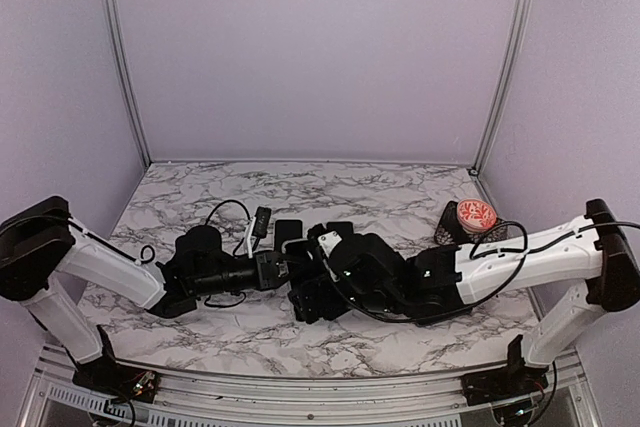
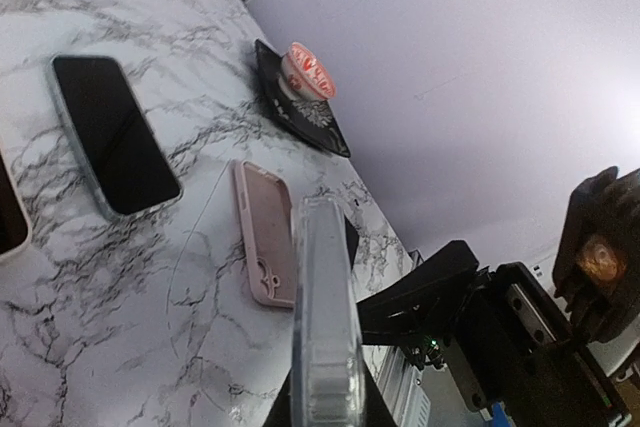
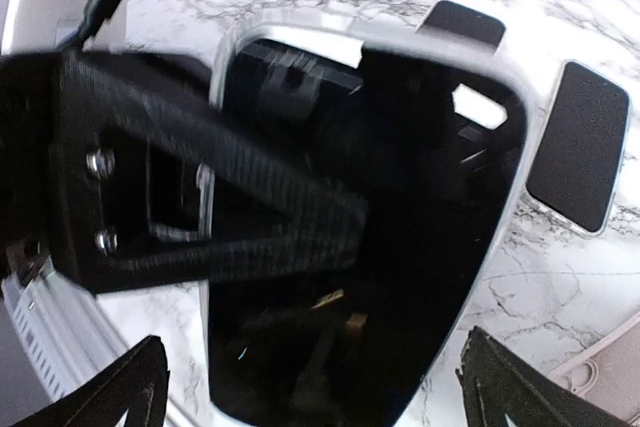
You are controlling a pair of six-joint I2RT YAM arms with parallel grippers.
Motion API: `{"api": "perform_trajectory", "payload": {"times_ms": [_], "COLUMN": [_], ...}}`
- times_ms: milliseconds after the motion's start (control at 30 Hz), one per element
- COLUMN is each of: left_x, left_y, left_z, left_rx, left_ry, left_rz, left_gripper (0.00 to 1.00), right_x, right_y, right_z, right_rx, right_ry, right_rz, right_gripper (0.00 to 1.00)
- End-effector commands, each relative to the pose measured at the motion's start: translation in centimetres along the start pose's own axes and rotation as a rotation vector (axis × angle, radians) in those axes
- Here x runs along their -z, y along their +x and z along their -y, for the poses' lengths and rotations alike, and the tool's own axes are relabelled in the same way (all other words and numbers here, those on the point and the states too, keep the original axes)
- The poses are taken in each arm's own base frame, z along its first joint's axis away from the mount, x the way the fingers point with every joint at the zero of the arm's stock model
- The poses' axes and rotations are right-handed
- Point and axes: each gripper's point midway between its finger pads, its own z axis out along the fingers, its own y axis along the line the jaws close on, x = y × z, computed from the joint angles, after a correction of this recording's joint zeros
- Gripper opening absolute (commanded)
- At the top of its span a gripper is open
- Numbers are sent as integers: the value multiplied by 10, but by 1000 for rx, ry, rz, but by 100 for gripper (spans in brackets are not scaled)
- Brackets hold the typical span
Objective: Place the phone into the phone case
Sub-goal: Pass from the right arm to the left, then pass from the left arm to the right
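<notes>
Left gripper pinched shut on phone case with clear translucent rim, held edge-on above white marble table, right gripper spread wide either side of it, pink rectangular phone case flat on table.

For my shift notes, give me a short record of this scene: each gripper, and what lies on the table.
left gripper: shut on clear case, held on edge
right gripper: open, empty, facing that case
on table: dark-screen phone, pink case, cup on black dish
clear case filled: cannot tell
</notes>
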Motion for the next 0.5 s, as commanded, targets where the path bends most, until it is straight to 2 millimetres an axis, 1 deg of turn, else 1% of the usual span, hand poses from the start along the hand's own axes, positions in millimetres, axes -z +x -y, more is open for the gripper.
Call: {"api": "perform_trajectory", "payload": {"times_ms": [0,33,67,133,167,267,367,400,467], "left_x": [18,23,27,33,35,49,66,71,80], "left_y": [-38,-42,-47,-50,-50,-56,-65,-68,-73], "left_z": [75,84,96,118,127,154,173,177,185], "left_rx": [-317,-360,-403,-477,-510,-557,-568,-569,-558], "left_ry": [160,167,179,190,196,233,252,253,253], "left_rz": [76,82,91,87,78,111,169,186,215], "left_gripper": [0,0,0,0,0,0,0,0,0], "right_x": [48,57,67,86,97,132,162,169,174], "right_y": [-26,-24,-29,-35,-36,-50,-60,-62,-64], "right_z": [-31,-33,-39,-49,-58,-75,-90,-94,-98], "right_rx": [133,160,184,240,286,396,488,513,540], "right_ry": [-252,-288,-342,-429,-492,-608,-712,-736,-751], "right_rz": [119,129,162,203,217,309,389,403,410], "right_gripper": [99,99,99,99,99,99,99,99,99]}}
